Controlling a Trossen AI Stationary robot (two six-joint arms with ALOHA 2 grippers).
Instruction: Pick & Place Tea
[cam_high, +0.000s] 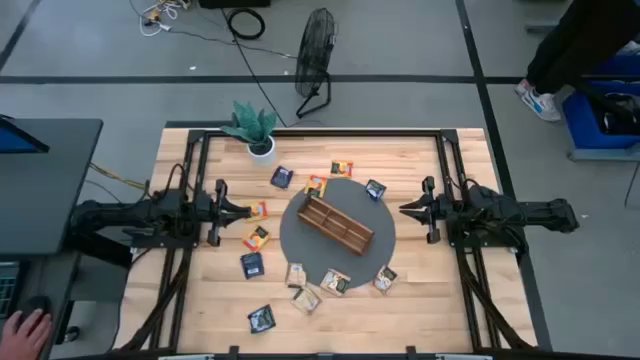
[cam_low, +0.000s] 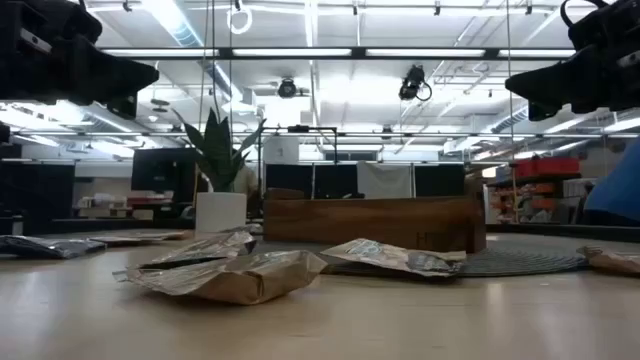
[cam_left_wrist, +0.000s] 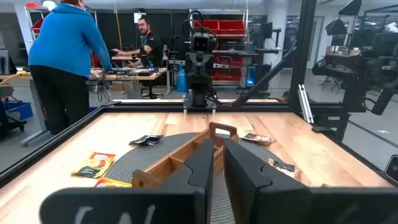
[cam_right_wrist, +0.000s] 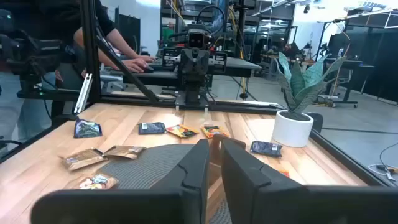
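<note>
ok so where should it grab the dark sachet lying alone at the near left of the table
Take the dark sachet from straight above, pinching across two opposite edges. It lies flat on bare wood, apart from the beige ones, so there is probably room for fingers on either side. The left end effector is nearer.

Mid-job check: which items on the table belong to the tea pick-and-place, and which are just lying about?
Job:
- tea sachets scattered on the table
- wooden tray on the grey mat

Lying about:
- potted plant
- fan on the floor

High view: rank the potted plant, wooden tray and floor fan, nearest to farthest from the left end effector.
1. Potted plant, at the table's back edge, diagonally from the left end effector.
2. Wooden tray, mid-table on the grey mat.
3. Floor fan, beyond the table.
</note>
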